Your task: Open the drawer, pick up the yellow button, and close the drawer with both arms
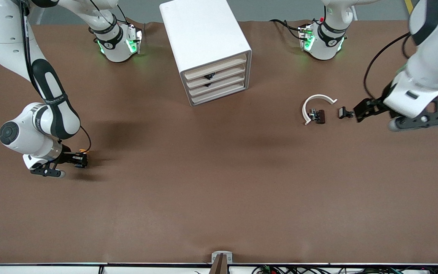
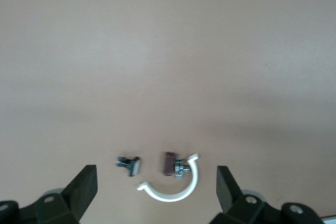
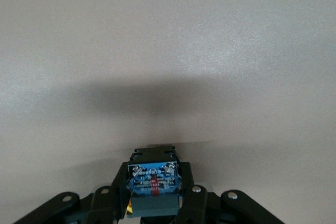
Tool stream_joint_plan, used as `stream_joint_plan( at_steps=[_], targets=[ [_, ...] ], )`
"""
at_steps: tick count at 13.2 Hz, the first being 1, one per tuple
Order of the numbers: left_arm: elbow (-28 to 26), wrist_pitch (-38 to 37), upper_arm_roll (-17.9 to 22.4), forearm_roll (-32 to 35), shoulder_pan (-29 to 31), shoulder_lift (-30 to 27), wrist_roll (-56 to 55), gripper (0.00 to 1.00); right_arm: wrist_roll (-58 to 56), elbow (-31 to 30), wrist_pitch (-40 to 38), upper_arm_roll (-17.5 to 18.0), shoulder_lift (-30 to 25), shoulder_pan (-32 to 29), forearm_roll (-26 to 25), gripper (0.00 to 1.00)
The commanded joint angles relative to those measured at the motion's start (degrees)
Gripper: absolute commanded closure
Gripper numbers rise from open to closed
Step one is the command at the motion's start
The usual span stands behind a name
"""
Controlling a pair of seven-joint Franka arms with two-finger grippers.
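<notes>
The white cabinet (image 1: 203, 34) stands at the table's back middle, and all its cream-fronted drawers (image 1: 217, 78) sit flush and shut. My right gripper (image 1: 82, 160) hangs low over the table at the right arm's end. It is shut on the button (image 1: 83, 152), whose blue-and-black body (image 3: 154, 182) fills the space between the fingers in the right wrist view. My left gripper (image 1: 359, 111) is open and empty at the left arm's end, beside small black clip parts (image 1: 344, 112). Its wide-apart fingers (image 2: 84, 190) frame those parts.
A white curved piece (image 1: 315, 103) lies on the brown table with a small dark part (image 1: 318, 116) inside its arc, nearer to the front camera than the cabinet; both show in the left wrist view (image 2: 173, 192). The arm bases (image 1: 118, 42) stand beside the cabinet.
</notes>
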Motion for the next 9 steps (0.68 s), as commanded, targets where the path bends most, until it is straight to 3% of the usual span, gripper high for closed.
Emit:
stream_joint_plan(
  at_steps=[1,2,3,4,5,7,9],
  targets=[
    [-3.41,-0.58,5.19,-1.41,-2.42,-5.31,6.22,0.0,-0.35,1.97,0.01,0.64,1.39,-1.18,1.41,1.0],
    [-4.29,-0.75,6.95,-3.16,-2.33,-6.89,7.71,0.0,-0.35,2.06,0.01,0.64,1.48,-1.18,1.41,1.0],
    [-4.91,-1.19,7.75,-4.05,-1.98,-7.86,9.03,0.0,-0.44,2.32,0.01,0.64,1.48,-1.09,1.06,0.82],
    [-5.43,-1.19,7.76,-4.23,-1.28,-8.74,9.91,0.0,-0.44,2.76,0.01,0.64,1.57,-1.09,0.8,0.14],
    [-5.35,-1.37,7.67,-4.23,-0.67,-9.01,10.1,0.0,-0.53,2.85,-0.08,0.64,1.57,-1.09,0.79,0.0],
    [-5.26,-1.63,7.67,-4.23,-0.66,-9.28,10.01,0.0,-0.61,5.3,-3.05,0.47,0.52,-0.57,0.27,0.0],
    [-5.0,-2.95,7.67,-4.23,-0.66,-9.45,9.84,0.0,-0.88,9.07,-11.98,0.29,-3.25,-0.74,-3.66,0.0]
  ],
)
